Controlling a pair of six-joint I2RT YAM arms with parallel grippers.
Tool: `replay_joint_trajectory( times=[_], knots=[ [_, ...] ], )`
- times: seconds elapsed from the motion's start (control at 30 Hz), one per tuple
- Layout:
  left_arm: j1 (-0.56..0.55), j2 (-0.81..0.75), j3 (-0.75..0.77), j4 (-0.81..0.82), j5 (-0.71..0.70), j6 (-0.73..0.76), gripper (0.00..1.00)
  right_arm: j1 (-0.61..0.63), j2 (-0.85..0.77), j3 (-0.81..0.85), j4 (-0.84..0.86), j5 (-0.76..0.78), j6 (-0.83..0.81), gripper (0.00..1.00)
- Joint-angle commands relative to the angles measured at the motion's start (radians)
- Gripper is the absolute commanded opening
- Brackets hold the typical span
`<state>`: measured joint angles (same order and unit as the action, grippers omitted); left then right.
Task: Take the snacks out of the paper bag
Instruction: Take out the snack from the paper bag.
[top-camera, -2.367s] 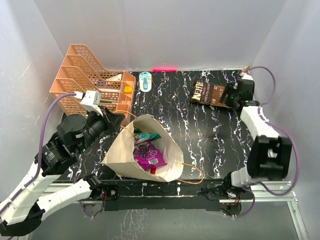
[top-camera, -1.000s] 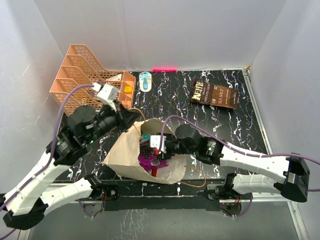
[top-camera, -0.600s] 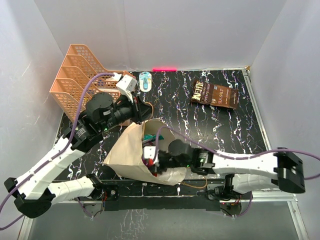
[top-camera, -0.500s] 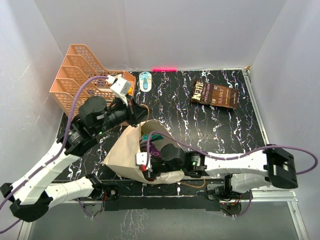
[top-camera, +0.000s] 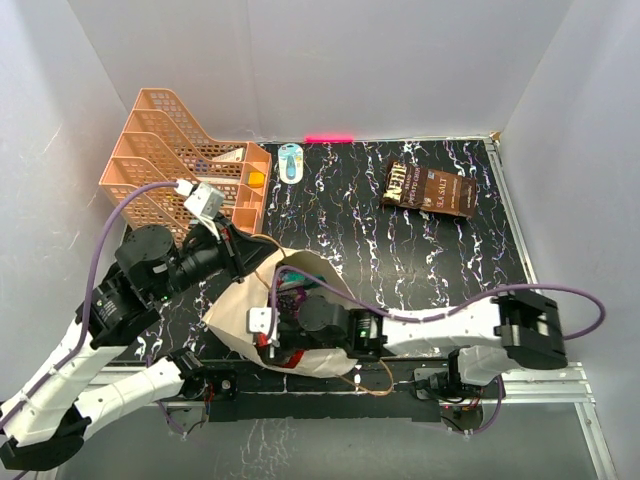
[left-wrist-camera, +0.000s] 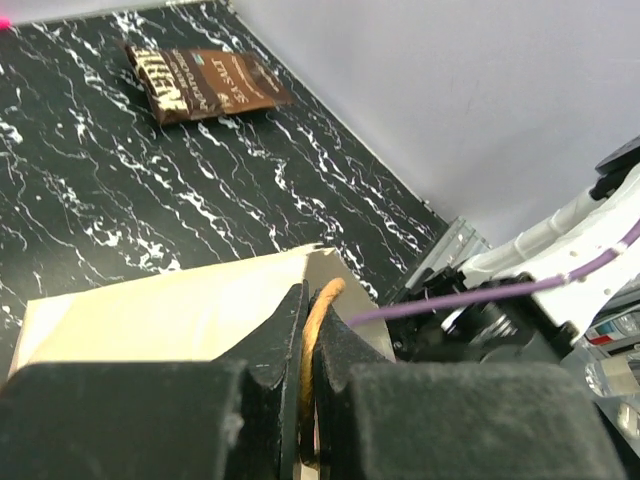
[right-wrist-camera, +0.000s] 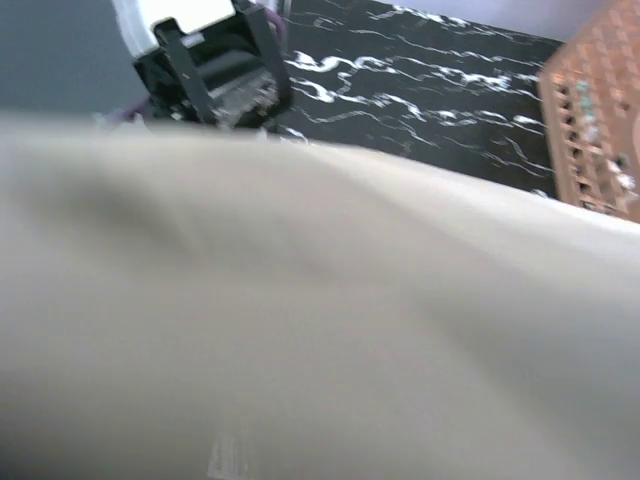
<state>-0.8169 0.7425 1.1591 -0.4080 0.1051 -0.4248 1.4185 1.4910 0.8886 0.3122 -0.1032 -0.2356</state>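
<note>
At 7 o'clock on the marble-print table (top-camera: 350, 240), the paper bag (top-camera: 235, 305) sits slumped. The left gripper (left-wrist-camera: 307, 325) is clenched on the thin brown cord handle (left-wrist-camera: 322, 300). The right gripper (top-camera: 285, 335) reaches inside the bag. Its fingertips are hidden and the wrist view shows mostly blurred kraft, so I cannot tell its grip. The dark brown chip bag (top-camera: 430, 188) lies flat at 1 o'clock, out of the bag.

Judgement: the packets are light, crinkly, slippery foil, so pinch a sealed edge seam, not the puffed middle. Kraft is stiffish but creases and may tear at the handle.

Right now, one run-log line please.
left hand shut on cord handle | right hand inside paper bag, grip unclear | brown chip bag already out
</note>
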Motion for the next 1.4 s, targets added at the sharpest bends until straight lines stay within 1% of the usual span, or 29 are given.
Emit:
replay_joint_trajectory(
  times=[0.0, 0.1, 0.17, 0.3, 0.37, 0.43, 0.53, 0.6, 0.67, 0.73, 0.83, 0.93, 1.0, 1.13, 1.23, 1.37],
  knots=[
    [0.002, 0.026, 0.014, -0.038, 0.027, -0.034, 0.00, -0.055, -0.196, -0.040, -0.079, 0.101, -0.056, 0.55],
    [0.003, 0.040, 0.024, -0.052, -0.019, -0.042, 0.00, -0.113, -0.296, -0.048, -0.191, 0.074, -0.083, 0.56],
    [0.003, 0.046, 0.029, -0.076, -0.065, -0.051, 0.00, -0.126, -0.344, -0.061, -0.235, 0.061, -0.105, 0.57],
    [0.002, 0.048, 0.042, -0.123, -0.163, -0.076, 0.00, -0.138, -0.394, -0.115, -0.221, 0.014, -0.179, 0.58],
    [0.002, 0.052, 0.065, -0.151, -0.211, -0.085, 0.00, -0.138, -0.383, -0.130, -0.179, -0.001, -0.231, 0.57],
    [0.003, 0.058, 0.095, -0.196, -0.259, -0.081, 0.00, -0.138, -0.344, -0.112, -0.179, 0.007, -0.288, 0.55],
    [0.002, 0.059, 0.120, -0.259, -0.310, -0.080, 0.00, -0.140, -0.281, -0.079, -0.186, 0.084, -0.327, 0.48],
    [0.003, 0.052, 0.123, -0.268, -0.337, -0.100, 0.00, -0.142, -0.256, -0.056, -0.204, 0.115, -0.334, 0.47],
    [0.002, 0.049, 0.134, -0.269, -0.339, -0.117, 0.00, -0.146, -0.241, -0.039, -0.217, 0.137, -0.317, 0.46],
    [0.002, 0.048, 0.151, -0.278, -0.339, -0.130, 0.00, -0.148, -0.220, -0.030, -0.232, 0.117, -0.335, 0.47],
    [0.002, 0.031, 0.144, -0.260, -0.308, -0.103, 0.00, -0.148, -0.194, -0.008, -0.297, 0.150, -0.350, 0.47],
    [0.003, 0.020, 0.124, -0.228, -0.275, -0.052, 0.00, -0.150, -0.213, -0.053, -0.256, 0.174, -0.413, 0.47],
    [0.003, 0.024, 0.113, -0.206, -0.268, -0.025, 0.00, -0.161, -0.227, -0.067, -0.270, 0.147, -0.454, 0.48],
    [0.002, 0.039, 0.102, -0.160, -0.261, -0.012, 0.00, -0.203, -0.213, -0.036, -0.282, 0.230, -0.420, 0.54],
    [0.002, 0.037, 0.092, -0.141, -0.227, 0.000, 0.00, -0.246, -0.203, -0.027, -0.268, 0.193, -0.414, 0.56],
    [0.002, 0.043, 0.104, -0.151, -0.242, 0.025, 0.00, -0.276, -0.140, 0.002, -0.260, 0.137, -0.445, 0.58]
  ],
)
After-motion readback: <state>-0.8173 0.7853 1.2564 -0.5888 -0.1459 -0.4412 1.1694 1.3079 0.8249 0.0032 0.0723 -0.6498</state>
